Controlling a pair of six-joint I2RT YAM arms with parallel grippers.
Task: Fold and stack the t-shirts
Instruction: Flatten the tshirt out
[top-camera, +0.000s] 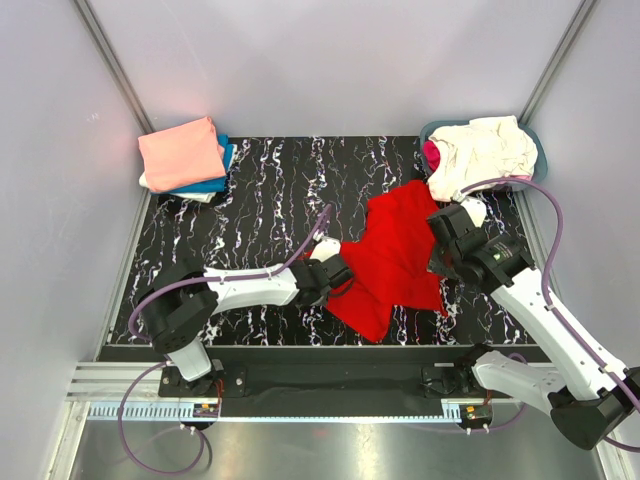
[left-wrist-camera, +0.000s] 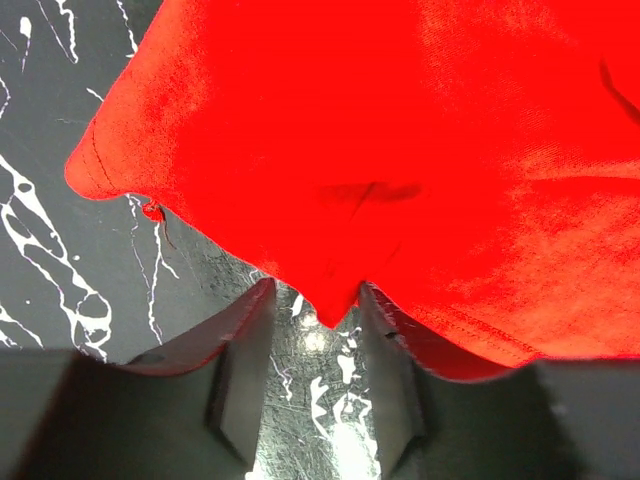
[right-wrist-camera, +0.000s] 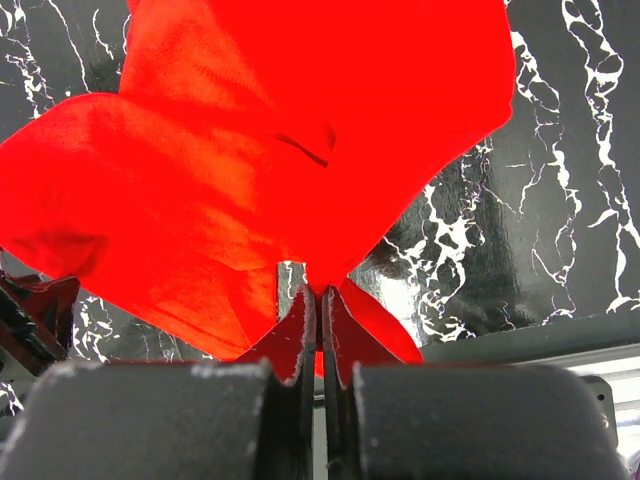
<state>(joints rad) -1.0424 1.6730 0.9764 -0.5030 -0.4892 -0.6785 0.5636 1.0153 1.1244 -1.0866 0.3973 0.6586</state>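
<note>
Two arms at one red t-shirt (top-camera: 395, 255). Top view: it sits bunched mid-right over the black marbled table (top-camera: 260, 200), with the left gripper (top-camera: 335, 277) at its left edge and the right gripper (top-camera: 447, 238) at its right edge. A folded salmon-pink t-shirt (top-camera: 180, 152) tops the far-left stack, and a cream t-shirt (top-camera: 485, 150) fills the basket (top-camera: 540, 150).

Left wrist: jaws apart, a red corner hangs between them, not pinched.

Right wrist: jaws together, clamped on a red fold.

The shirt is likely light, limp, matte cotton that will sag, so it is best taken by hem or shoulder corners.
</note>
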